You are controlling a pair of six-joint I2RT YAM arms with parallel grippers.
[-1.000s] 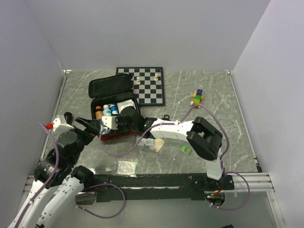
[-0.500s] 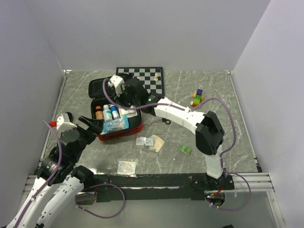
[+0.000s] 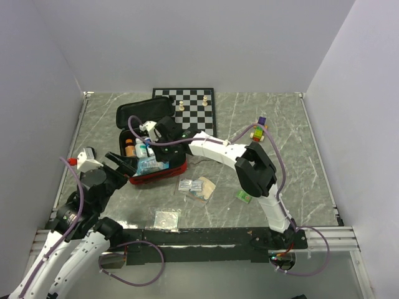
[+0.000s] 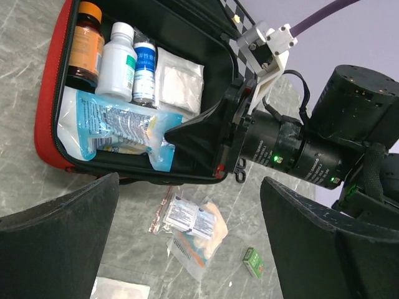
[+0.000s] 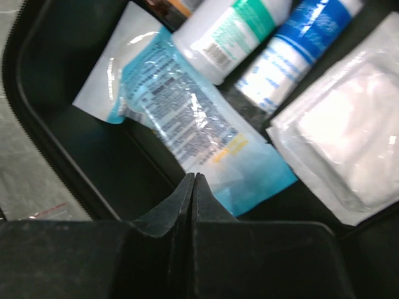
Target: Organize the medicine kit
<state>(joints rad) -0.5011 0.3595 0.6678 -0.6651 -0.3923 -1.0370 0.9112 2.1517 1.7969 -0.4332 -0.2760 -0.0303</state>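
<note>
Left wrist view: your left gripper (image 4: 189, 187) stands spread wide, holding nothing, just short of the near red wall of the medicine kit (image 4: 45, 112). Loose sachets (image 4: 187, 215) show here that the right wrist view misses.
Medicine kit: open at the left-centre of the table (image 3: 280, 156), three bottles (image 4: 117, 62) along its far side.
Right wrist view: your right gripper (image 5: 194, 179) is pinched fully closed with nothing between the tips, over the blue pouch (image 5: 187, 124) beside the gauze pack (image 5: 349, 143). You cannot tell if it touches.
Right arm (image 3: 218, 152): reaches leftward, wrist above the kit.
Top view: shows the chessboard (image 3: 196, 115) beyond.
</note>
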